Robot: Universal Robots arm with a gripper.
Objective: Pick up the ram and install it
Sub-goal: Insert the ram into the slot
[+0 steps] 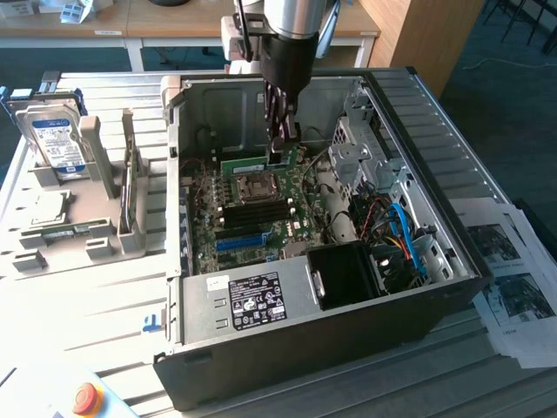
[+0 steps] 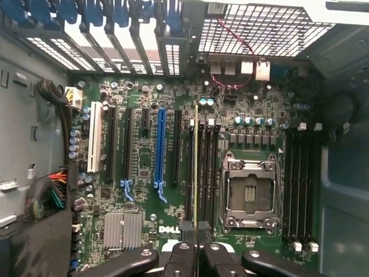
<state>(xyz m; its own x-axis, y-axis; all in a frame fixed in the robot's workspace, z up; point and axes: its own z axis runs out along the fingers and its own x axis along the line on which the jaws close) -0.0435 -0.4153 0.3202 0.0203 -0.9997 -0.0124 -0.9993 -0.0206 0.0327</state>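
Ram [image 2: 196,161] clamped edge-on btwn jaws, over mobo [image 2: 242,109].

Open desktop computer case [image 1: 287,357] lying on its side on a slatted metal table [image 1: 104,305], green motherboard [image 1: 209,205] flat inside. On the board: CPU socket [image 2: 249,190], blue expansion slot [image 2: 160,147], white slot [image 2: 92,137], small silver heatsink [image 2: 122,229]. Blue cables [image 1: 407,237] and black plastic shroud [image 1: 344,274] toward the case's near right. At the exterior view's left, hard drive [image 1: 57,139] propped in a grey holder [image 1: 96,235]. Red button [image 1: 84,398] at near left; printed sheets [image 1: 513,279] at the exterior view's right.
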